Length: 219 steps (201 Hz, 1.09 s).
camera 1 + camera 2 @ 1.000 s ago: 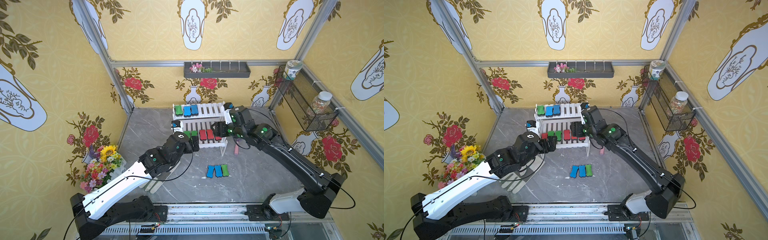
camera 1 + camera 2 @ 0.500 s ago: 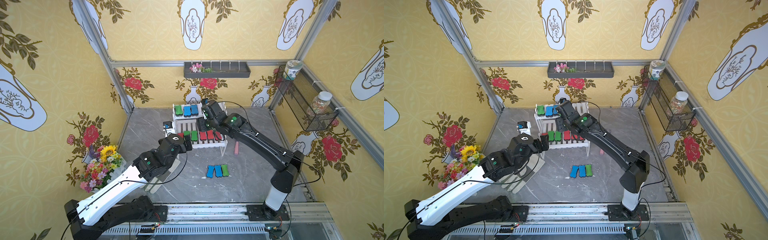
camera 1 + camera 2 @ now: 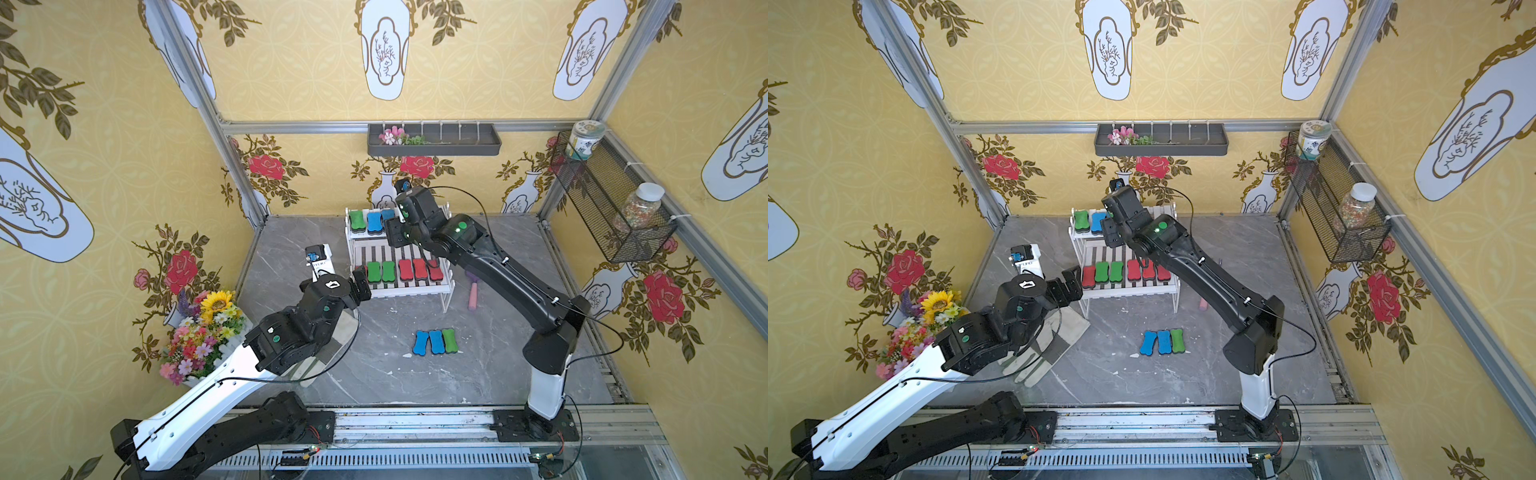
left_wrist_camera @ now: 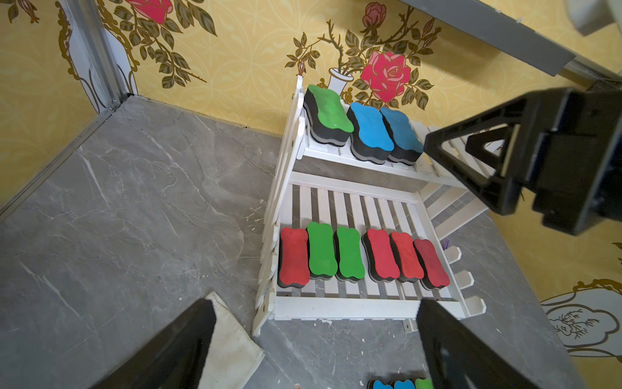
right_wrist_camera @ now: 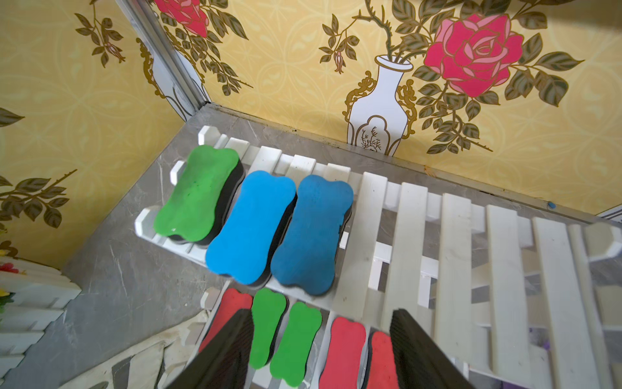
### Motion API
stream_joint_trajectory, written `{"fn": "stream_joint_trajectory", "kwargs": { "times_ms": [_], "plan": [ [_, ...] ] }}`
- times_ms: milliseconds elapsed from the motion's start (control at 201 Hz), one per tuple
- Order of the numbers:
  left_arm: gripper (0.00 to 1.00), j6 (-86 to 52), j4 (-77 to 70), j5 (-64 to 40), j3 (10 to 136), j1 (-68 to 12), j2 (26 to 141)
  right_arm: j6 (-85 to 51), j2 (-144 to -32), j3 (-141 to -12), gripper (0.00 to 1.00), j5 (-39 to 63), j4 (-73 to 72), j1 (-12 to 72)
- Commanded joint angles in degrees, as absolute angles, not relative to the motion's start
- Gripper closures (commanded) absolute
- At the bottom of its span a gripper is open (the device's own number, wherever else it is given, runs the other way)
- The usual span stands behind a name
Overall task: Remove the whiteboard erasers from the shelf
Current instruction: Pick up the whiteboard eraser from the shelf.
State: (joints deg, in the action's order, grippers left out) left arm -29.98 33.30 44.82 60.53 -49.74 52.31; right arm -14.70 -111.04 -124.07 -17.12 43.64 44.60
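The white shelf (image 3: 407, 293) holds a green eraser (image 5: 197, 192) and two blue erasers (image 5: 250, 225) on its upper tier. On the lower tier lies a row of red erasers (image 4: 383, 257) and green erasers (image 4: 321, 251). Two blue ones and a green one (image 3: 436, 341) lie on the floor in front. My right gripper (image 5: 321, 320) hovers open above the front edge of the upper tier, beside the blue erasers, holding nothing. Open and empty, my left gripper (image 4: 313, 306) hovers at the shelf's front left corner.
A pink-handled purple garden fork (image 3: 473, 293) lies on the floor right of the shelf. A grey work glove (image 3: 1050, 345) lies under my left arm. A flower bunch (image 3: 199, 328) stands at the left wall; a wire basket (image 3: 602, 203) hangs on the right wall.
My right gripper has swung left and back, from over the lower tier to the upper tier. My left gripper has drawn back a little to the left.
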Motion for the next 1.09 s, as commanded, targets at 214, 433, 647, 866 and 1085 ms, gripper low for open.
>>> {"fn": "stream_joint_trajectory", "kwargs": {
  "times_ms": [214,433,647,866,1085],
  "plan": [
    [0.0,-28.92,33.85,46.32,58.52,-49.57,49.58,-14.4,-118.58,-134.82,0.32,-16.04,44.31,43.37],
    [0.01,-28.42,33.51,46.08,57.88,-49.57,49.48,-15.29,-120.13,-135.35,0.33,-16.66,45.33,43.28],
    [0.01,-27.95,33.05,45.27,57.33,-49.57,49.92,-15.84,-120.67,-135.18,0.35,-17.69,45.61,42.97],
    [0.01,-27.47,32.55,45.62,56.69,-49.57,49.07,-16.18,-121.46,-135.26,0.35,-17.14,45.53,42.97],
    [0.01,-27.08,31.82,45.19,56.13,-49.57,49.2,-16.66,-122.42,-135.66,0.4,-17.92,46.77,42.72]
  ]
}}
